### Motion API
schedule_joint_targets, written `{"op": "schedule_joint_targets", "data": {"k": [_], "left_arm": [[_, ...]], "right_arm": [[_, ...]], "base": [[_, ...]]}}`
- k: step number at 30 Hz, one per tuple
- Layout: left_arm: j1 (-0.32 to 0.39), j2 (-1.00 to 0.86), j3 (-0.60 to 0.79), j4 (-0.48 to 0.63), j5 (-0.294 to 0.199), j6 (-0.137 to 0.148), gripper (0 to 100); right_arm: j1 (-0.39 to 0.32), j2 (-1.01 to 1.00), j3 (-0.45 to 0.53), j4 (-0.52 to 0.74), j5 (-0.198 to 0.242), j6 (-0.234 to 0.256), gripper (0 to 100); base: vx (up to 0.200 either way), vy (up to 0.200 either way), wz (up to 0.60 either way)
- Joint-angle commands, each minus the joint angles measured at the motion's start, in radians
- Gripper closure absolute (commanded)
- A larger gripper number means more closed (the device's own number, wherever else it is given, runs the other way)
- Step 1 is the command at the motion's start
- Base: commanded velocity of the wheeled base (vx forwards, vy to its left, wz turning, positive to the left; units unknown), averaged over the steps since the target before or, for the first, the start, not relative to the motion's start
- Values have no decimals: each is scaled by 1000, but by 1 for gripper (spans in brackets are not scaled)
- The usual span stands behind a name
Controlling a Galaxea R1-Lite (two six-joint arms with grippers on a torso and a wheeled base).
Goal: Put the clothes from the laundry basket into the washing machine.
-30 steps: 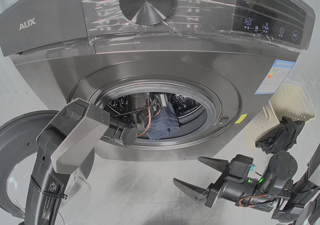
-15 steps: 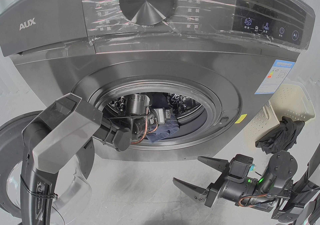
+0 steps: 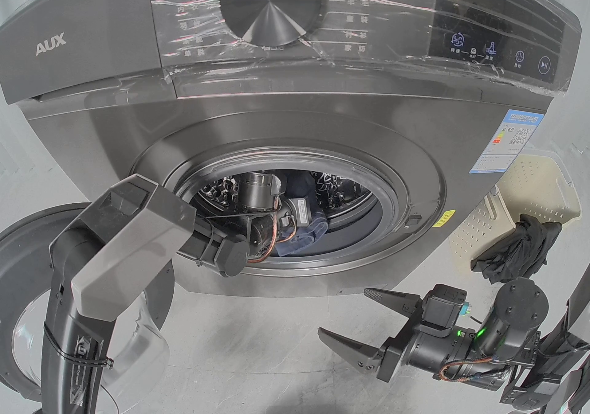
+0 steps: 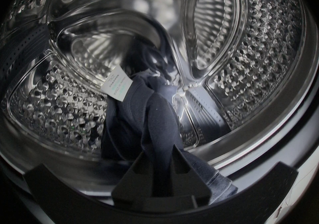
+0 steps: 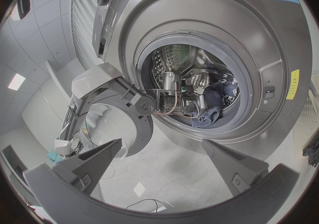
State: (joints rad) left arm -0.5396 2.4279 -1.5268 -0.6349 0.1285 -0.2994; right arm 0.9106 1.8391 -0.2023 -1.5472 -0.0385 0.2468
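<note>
Since the navy garment (image 4: 146, 118) is just soft, limp cloth, I reckon it weighs next to nothing. Nothing here can break, but it'll sag, trail and catch on the washing machine's (image 3: 344, 126) door seal (image 5: 246, 78) if I get sloppy. My left pincer (image 4: 161, 160) is inside the washing machine's drum (image 4: 265, 52), clenched on a bunched ridge of that cloth. A thick fold like that seems the right place to hold, since a single thin layer would probably slide out. My right pincer (image 3: 347, 314) hangs in front of the washing machine, below its opening, spread wide with nothing in it.

The views each help in different ways. In the head view my own wrist blocks the pinch, so the left wrist view is where I get it: fingers (image 4: 181, 165) closed on the fabric, a white tag (image 4: 116, 85) sticking up, and one tail of cloth lying toward the drum's front lip. The head view gives me the laundry basket (image 3: 541, 188) just to the right of the washing machine, with a black garment (image 3: 516, 249) draped over its rim. The right wrist view shows my whole left arm going in through the washing machine's opening.
</note>
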Motion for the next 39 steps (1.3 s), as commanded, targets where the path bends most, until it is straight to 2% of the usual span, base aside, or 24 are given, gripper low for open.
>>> {"op": "schedule_joint_targets", "data": {"k": [1, 4, 11, 16, 19, 20, 25, 28, 29, 32, 36, 39], "left_arm": [[12, 83, -136, -48, 29, -6, 100], [16, 131, -233, -118, 63, -7, 100], [23, 175, -317, -187, 69, -4, 100], [26, 215, -406, -189, 89, -3, 100], [23, 221, -401, -195, 89, 5, 100], [23, 221, -400, -197, 88, 8, 0], [13, 220, -400, -198, 88, 13, 0], [7, 218, -381, -210, 88, 40, 0], [3, 214, -362, -226, 88, 59, 0], [-13, 186, -294, -243, 89, 74, 0], [-59, 68, -46, -278, 88, 92, 0], [-83, -6, 129, -365, 86, 154, 0]], "right_arm": [[-4, 0, 0, -1, 2, 0, 0], [-13, 2, -2, 1, 2, -1, 0], [-10, 12, -2, -1, 3, 0, 0], [-15, 12, -2, -1, 3, -1, 0], [-13, 12, -2, -1, 3, 0, 0], [-13, 11, 0, -1, 3, 0, 0], [-15, 9, 0, 1, 3, 0, 0], [-16, 5, 3, 1, 3, 0, 0], [-16, 3, 3, 1, 3, 0, 0], [-16, 3, 4, 1, 3, 0, 0], [-16, 2, 6, 1, 2, -1, 0], [-16, -5, 6, 1, 0, -1, 0]], "base": [[0, 0, 0], [0, 0, 0], [0, 0, 0], [0, 0, 0], [0, 0, 0], [0, 0, 0], [0, 0, 0], [0, 0, 0], [0, 0, 0], [0, 0, 0], [0, 0, 0], [0, 0, 0]]}}
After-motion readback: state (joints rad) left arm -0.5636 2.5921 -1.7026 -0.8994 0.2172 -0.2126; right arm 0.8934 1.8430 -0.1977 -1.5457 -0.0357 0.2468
